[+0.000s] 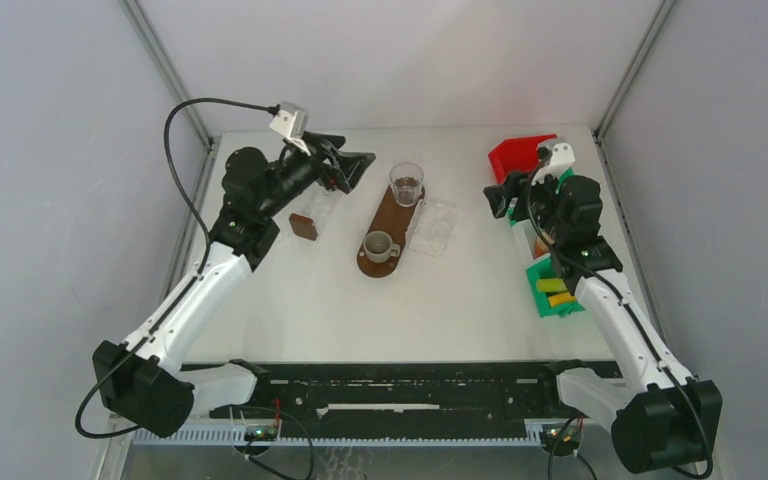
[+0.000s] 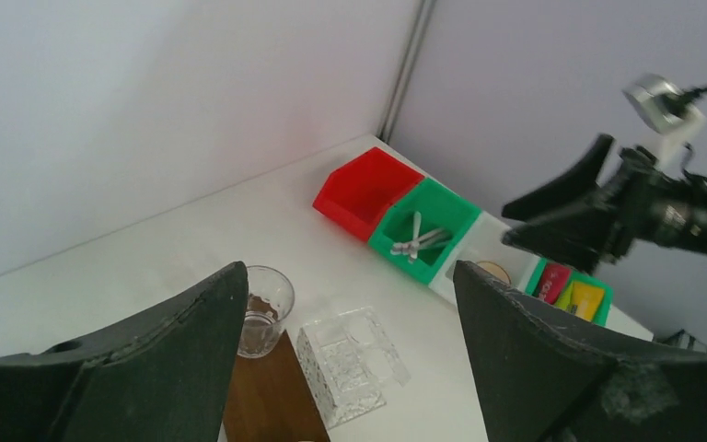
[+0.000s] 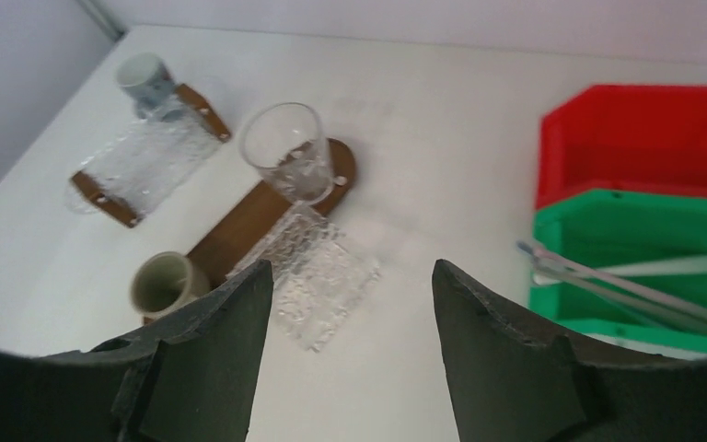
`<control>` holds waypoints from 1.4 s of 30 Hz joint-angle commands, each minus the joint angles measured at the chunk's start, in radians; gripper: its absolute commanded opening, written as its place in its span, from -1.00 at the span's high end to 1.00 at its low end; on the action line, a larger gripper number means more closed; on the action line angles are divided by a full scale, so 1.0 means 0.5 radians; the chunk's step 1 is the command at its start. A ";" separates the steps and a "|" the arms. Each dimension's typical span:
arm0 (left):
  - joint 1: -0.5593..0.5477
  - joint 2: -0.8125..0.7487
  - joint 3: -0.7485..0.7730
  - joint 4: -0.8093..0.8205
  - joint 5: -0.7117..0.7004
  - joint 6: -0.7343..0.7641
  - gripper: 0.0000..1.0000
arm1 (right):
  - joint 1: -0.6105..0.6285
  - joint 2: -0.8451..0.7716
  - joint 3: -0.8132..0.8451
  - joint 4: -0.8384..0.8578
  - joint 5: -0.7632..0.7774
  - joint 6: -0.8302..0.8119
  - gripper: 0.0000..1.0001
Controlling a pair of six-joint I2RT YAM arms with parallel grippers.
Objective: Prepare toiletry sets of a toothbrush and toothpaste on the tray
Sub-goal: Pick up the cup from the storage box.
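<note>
Several white toothbrushes lie in a green bin on the right. Toothpaste tubes, one pink-red and one yellow, sit in the nearer green bin. A clear textured tray lies beside the wooden board. My left gripper hangs open and empty above the table's back left. My right gripper is open and empty too, just left of the bins and above bare table.
The wooden board carries a drinking glass and a beige cup. A second clear tray with brown ends lies under the left arm. A red bin stands at the back right.
</note>
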 commanded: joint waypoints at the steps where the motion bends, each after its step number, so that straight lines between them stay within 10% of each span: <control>1: -0.150 -0.104 0.170 -0.263 0.002 0.310 -0.70 | -0.054 0.104 0.192 -0.232 0.232 -0.014 -0.44; 8: -0.287 -0.184 0.189 -0.630 -0.149 0.557 -0.70 | -0.187 0.134 0.219 -0.523 0.386 -0.043 -0.42; 42: -0.319 -0.310 -0.092 -0.425 0.006 0.536 -0.66 | -0.511 1.076 0.459 -0.871 0.564 -0.143 0.32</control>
